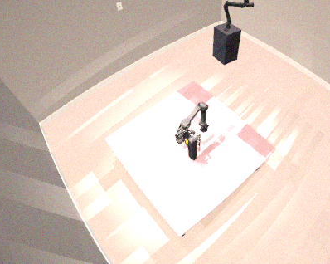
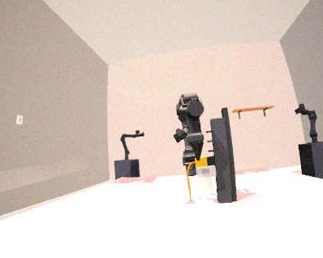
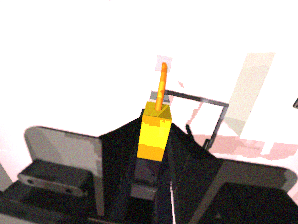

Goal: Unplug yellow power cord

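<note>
Claw (image 3: 152,165): clenched on yellow plug (image 3: 155,131); plug seated against upright dark power strip (image 2: 224,158); orange cord (image 2: 188,178) trailed to white tabletop (image 2: 111,219).

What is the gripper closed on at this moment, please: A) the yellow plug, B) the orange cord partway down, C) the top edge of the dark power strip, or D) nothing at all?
A: the gripper is shut on the yellow plug, whose body sits between the dark fingers in the wrist view, with the cord running on beyond them.
</note>
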Robot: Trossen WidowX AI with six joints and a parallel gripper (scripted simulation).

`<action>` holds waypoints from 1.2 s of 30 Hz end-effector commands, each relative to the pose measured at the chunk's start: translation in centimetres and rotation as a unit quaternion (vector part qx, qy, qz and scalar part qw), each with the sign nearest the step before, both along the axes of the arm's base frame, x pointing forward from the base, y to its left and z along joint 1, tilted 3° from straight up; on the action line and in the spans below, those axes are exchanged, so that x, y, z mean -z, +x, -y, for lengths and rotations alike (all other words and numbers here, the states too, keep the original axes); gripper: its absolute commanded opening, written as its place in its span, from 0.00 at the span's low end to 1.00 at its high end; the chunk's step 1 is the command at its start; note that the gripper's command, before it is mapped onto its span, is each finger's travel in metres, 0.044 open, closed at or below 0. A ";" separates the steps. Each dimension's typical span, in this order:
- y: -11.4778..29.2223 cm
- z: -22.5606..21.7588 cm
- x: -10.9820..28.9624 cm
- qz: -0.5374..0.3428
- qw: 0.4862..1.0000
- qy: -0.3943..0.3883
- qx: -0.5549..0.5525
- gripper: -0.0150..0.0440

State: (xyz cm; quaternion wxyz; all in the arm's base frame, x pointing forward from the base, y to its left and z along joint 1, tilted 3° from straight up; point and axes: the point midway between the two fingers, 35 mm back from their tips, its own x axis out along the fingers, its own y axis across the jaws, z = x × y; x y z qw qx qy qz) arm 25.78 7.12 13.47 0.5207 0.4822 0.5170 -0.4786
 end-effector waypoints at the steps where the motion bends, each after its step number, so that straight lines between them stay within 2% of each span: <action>1: 0.3 1.9 -0.1 0.004 1.000 -0.021 0.009 0.25; 19: 0.3 4.9 -0.2 0.003 1.000 -0.022 0.010 0.25; 31: 0.3 4.1 -0.1 0.001 1.000 -0.021 0.011 0.79; 36: 0.6 6.8 -0.8 0.002 1.000 -0.023 0.011 1.00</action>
